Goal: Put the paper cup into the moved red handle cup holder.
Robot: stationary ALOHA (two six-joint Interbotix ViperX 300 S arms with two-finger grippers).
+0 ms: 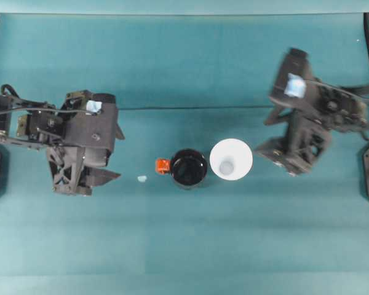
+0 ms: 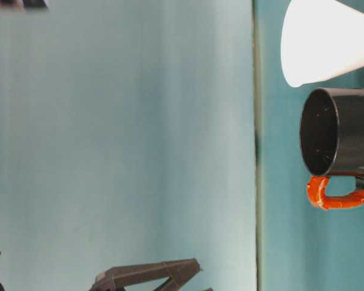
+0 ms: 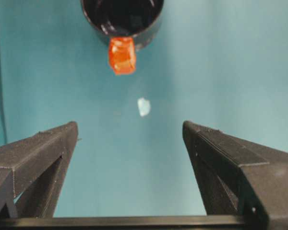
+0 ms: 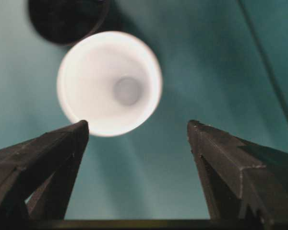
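Note:
The white paper cup (image 1: 231, 159) stands upright, mouth up, in the middle of the teal table. Touching or nearly touching its left side is the black red handle cup holder (image 1: 189, 168), its orange-red handle (image 1: 163, 165) pointing left. My left gripper (image 1: 120, 155) is open and empty, left of the handle, facing it. In the left wrist view the holder (image 3: 122, 17) and handle (image 3: 122, 55) lie ahead of the open gripper (image 3: 130, 127). My right gripper (image 1: 262, 135) is open, just right of the cup and blurred. The right wrist view shows the cup (image 4: 109, 81) ahead of the open gripper (image 4: 138, 125).
A small pale scrap (image 1: 142, 179) lies on the table between my left gripper and the handle, also seen as a scrap (image 3: 143, 106) from the left wrist. A seam (image 1: 190, 108) crosses the teal cloth behind the cups. Dark frame posts stand at the table's side edges.

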